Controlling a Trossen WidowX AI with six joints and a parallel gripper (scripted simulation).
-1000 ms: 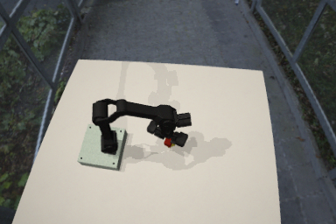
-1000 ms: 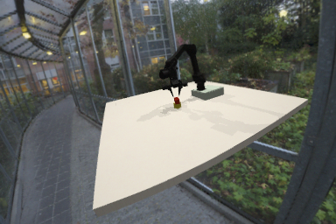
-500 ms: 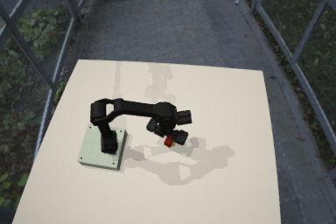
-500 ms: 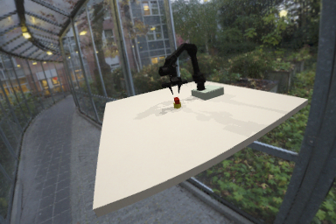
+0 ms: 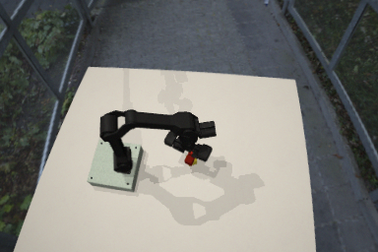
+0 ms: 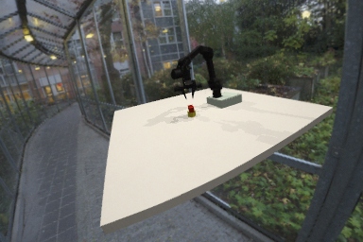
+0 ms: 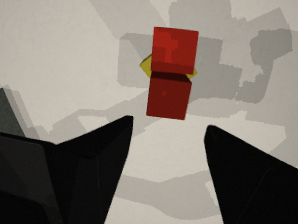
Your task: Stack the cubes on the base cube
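The yellow base cube [image 5: 195, 162] [image 6: 191, 114] [image 7: 145, 65] stands on the table, mostly hidden from above, with two corners showing in the wrist view. Two red cubes rest on it: one red cube [image 7: 174, 49] is farther up in the wrist view, the other red cube [image 7: 168, 98] nearer the fingers. They sit side by side over opposite corners and look level. A dark band lies between them; the gap's width cannot be told. My gripper [image 6: 189, 97] [image 7: 169, 128] is open and empty, above the cubes and clear of them.
The arm's pale green base block [image 5: 98, 171] [image 6: 226, 101] stands on the cream table [image 5: 266, 116] [image 6: 156, 159], to the left of the cubes in the top view. Shadows of the arm fall around the cubes.
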